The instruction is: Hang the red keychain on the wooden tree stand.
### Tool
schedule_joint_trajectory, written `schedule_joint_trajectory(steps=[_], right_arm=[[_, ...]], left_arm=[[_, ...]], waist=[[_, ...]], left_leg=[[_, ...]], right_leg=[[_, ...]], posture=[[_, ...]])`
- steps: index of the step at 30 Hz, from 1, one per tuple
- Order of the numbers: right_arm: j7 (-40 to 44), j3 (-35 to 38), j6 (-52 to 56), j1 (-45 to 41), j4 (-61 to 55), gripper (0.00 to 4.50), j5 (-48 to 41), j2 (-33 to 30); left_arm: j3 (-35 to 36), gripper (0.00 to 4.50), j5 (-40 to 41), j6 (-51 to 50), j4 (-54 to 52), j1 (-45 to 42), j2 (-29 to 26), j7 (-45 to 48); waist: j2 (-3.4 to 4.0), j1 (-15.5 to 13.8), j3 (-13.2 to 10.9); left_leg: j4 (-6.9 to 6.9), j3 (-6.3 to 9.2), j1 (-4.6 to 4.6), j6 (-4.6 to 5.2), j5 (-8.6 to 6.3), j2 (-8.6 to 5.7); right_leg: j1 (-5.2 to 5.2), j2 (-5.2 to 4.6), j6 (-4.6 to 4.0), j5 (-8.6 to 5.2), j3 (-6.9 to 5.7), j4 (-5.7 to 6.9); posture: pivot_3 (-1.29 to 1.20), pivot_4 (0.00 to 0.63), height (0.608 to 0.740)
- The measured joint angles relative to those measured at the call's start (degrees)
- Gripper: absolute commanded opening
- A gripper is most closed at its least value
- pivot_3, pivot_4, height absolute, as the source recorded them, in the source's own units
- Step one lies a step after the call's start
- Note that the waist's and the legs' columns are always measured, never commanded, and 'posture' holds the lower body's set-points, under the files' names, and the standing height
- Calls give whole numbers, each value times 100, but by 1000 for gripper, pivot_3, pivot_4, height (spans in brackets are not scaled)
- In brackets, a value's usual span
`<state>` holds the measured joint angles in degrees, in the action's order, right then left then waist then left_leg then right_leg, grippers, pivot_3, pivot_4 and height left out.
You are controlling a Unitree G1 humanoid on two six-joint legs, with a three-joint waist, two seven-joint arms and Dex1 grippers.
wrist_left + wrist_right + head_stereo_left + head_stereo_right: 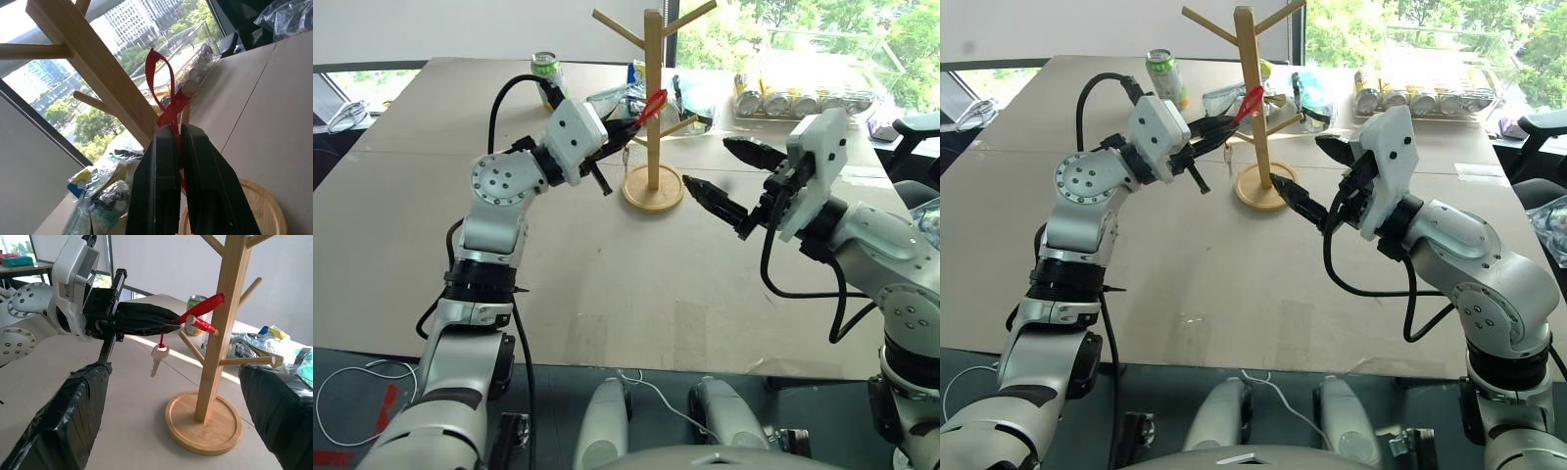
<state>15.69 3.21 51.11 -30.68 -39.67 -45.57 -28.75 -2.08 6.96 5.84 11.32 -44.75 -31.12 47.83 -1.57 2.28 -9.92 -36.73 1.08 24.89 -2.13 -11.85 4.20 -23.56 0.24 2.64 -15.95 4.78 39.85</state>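
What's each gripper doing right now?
Left gripper: closed, holding the red keychain.
Right gripper: open, holding nothing.

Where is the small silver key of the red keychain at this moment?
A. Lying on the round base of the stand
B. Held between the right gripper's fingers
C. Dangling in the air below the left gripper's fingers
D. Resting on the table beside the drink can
C: the silver key dangles free beneath the left gripper, whose fingers pinch the red keychain beside the wooden tree stand.
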Motion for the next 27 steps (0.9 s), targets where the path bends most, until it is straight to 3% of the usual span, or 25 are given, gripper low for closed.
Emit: schedule_joint_trajectory(steps=[27], right_arm=[[3,-4,-1,59,0,4500,2,0]], left_arm=[[33,84,-39,34,-360,199,-239,76]], waist=[[0,0,0]], left_leg=[[0,0,-1,0,0,0]], right_leg=[[0,0,0,0,0,0]], posture=[[0,150,732]])
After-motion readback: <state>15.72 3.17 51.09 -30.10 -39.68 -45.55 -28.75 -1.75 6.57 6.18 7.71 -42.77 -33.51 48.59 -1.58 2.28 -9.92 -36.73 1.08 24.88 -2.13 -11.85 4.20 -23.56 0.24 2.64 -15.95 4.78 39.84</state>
